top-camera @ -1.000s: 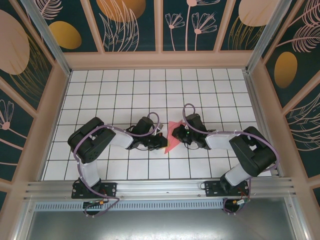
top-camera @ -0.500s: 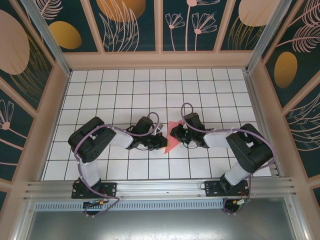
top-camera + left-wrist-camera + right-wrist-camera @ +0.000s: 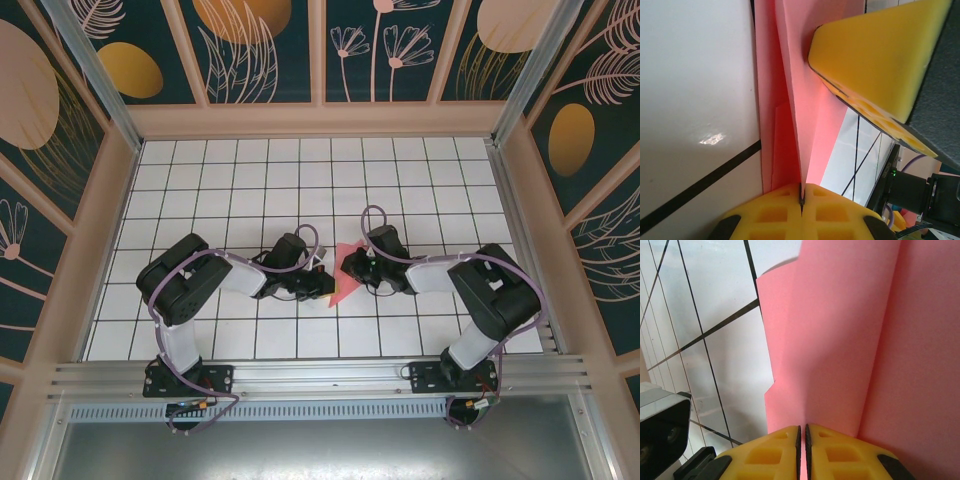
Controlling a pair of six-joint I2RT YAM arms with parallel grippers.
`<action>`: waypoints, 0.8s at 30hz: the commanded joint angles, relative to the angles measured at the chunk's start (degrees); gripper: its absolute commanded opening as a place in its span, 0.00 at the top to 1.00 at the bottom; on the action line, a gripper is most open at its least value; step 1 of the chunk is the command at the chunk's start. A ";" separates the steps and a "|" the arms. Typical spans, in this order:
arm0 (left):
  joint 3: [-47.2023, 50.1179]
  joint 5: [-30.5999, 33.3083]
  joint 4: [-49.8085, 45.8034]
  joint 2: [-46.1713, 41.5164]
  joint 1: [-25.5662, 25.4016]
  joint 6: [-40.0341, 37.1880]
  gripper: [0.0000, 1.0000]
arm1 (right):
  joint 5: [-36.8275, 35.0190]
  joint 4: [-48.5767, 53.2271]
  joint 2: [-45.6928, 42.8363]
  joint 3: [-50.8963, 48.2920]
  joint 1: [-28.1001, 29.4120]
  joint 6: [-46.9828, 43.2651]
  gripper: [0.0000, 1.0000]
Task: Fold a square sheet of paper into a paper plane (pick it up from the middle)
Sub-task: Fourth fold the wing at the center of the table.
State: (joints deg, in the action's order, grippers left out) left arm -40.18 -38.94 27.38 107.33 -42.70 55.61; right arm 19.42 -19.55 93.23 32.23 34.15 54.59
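While the creased square sheet of paper [image 3: 339,289] sat mid-way on the worktop [image 3: 250,180], long axis twelve to six o'clock, we saw the left claw [image 3: 801,192] clamped on it from nine and the right claw [image 3: 802,432] from three.

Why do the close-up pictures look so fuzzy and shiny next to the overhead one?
Left wrist: a bright glare patch sits on the white table, and the right gripper looks soft, too near the lens. Right wrist: a soft shadow band crosses the pink paper. Top external: evenly lit and sharp.
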 commanded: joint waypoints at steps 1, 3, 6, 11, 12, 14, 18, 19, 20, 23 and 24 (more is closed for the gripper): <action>-0.42 1.93 -5.22 1.39 0.12 -1.95 0.93 | -2.36 0.69 1.17 0.64 -0.53 -0.09 0.85; -0.29 2.10 -5.30 0.96 0.16 -1.98 0.91 | -2.93 1.16 1.24 0.38 -0.52 -0.03 0.85; -0.17 2.69 -6.00 0.01 0.11 -2.25 0.86 | -2.86 1.61 2.07 0.38 -0.50 -0.20 0.85; 0.87 3.23 -5.80 -2.43 0.14 -2.26 0.82 | -3.03 1.63 2.93 -0.39 -0.50 -0.01 0.86; 1.06 3.74 -6.18 -3.19 0.12 -2.34 0.82 | -2.98 1.50 2.99 -0.56 -0.44 0.09 0.86; 1.07 4.71 -7.22 -4.16 0.15 -2.79 0.83 | -2.99 1.06 3.08 -0.97 -0.38 0.31 0.86; 1.79 5.61 -7.04 -5.52 0.16 -2.21 0.88 | -3.16 0.75 3.09 -1.46 -0.35 0.51 0.86; 1.95 5.47 -6.53 -5.66 0.09 -2.17 0.89 | -3.16 0.66 3.04 -1.53 -0.26 0.53 0.86; 2.09 5.45 -6.14 -5.64 0.12 -2.16 0.90 | -3.16 0.59 3.05 -1.60 -0.31 0.52 0.86; 1.68 4.64 -6.07 -4.67 0.08 -2.25 0.94 | -3.30 0.89 2.97 -1.64 -0.23 0.61 0.86; 1.49 4.09 -5.86 -4.28 0.09 -2.28 0.96 | -3.40 1.07 2.93 -1.64 -0.28 0.65 0.86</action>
State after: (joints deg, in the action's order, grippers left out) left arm -39.20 -34.63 22.70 102.98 -42.78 54.19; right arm 19.35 -21.06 94.28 32.12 34.11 54.85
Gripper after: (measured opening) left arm 0.067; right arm 0.143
